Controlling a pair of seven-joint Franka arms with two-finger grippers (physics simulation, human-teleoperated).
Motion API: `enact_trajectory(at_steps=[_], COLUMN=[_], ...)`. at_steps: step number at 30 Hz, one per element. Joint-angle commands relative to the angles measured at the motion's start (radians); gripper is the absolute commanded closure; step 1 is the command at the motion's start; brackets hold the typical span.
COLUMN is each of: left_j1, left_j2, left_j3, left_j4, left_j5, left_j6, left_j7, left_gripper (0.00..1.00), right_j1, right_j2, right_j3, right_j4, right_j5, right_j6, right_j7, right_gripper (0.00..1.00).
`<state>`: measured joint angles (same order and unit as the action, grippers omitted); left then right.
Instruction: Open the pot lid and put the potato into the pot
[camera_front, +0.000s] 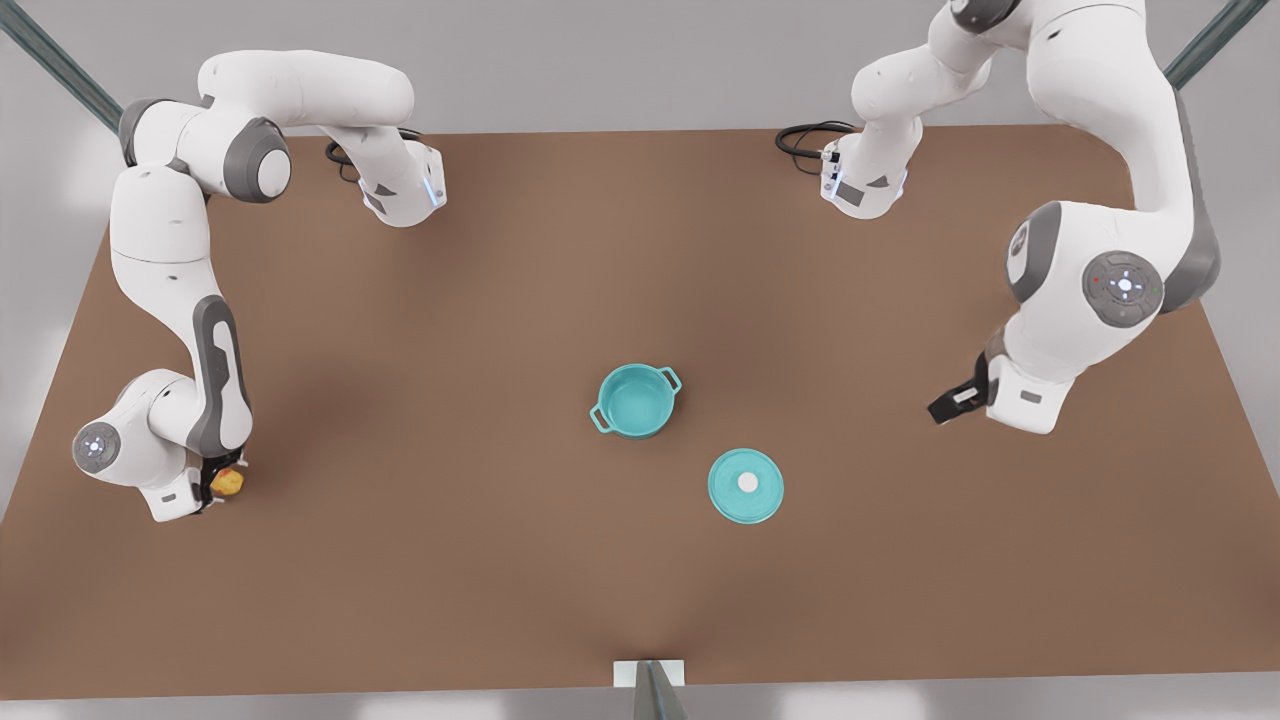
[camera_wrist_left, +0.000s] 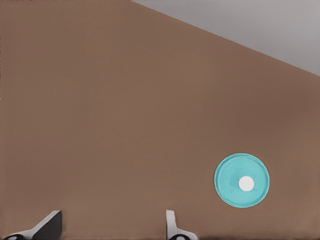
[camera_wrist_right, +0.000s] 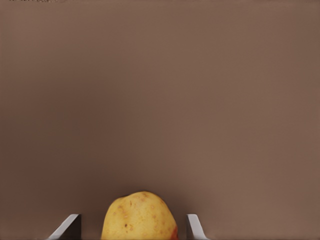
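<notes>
right gripper (camera_front: 215, 485) — fingers either side of the potato (camera_front: 228, 482), grip unclear, front view's left | left gripper (camera_front: 945, 408) — spread, empty | pot (camera_front: 636, 400) uncovered, mid-table | pot lid (camera_front: 746, 485) flat beside it

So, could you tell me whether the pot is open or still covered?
Open: the pot shows its bare teal inside, and the pot lid lies flat on the table beside it, apart.
</notes>
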<state>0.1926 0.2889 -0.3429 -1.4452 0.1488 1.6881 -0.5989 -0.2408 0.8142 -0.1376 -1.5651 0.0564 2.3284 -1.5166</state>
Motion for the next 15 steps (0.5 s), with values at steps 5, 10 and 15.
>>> enact_trajectory(at_steps=[5,10,15], left_j1=[-0.255,-0.240,-0.237], left_j2=[-0.263,-0.043,-0.037], left_j3=[0.264,0.222,0.217], left_j4=[-0.319,0.002,-0.007], left_j5=[-0.259,-0.215,-0.212], left_j6=[-0.137,-0.128,-0.130], left_j7=[0.501,0.496,0.492], left_gripper=[0.00,0.00,0.00], right_j1=[0.000,0.000,0.002], right_j2=[-0.004,-0.004,-0.013], right_j3=[0.001,0.001,0.001], right_j4=[0.000,0.000,0.002], right_j5=[0.002,0.000,0.000], right_j6=[-0.004,-0.004,-0.018], right_j7=[-0.071,-0.073,-0.077], right_gripper=[0.31,0.48,0.51])
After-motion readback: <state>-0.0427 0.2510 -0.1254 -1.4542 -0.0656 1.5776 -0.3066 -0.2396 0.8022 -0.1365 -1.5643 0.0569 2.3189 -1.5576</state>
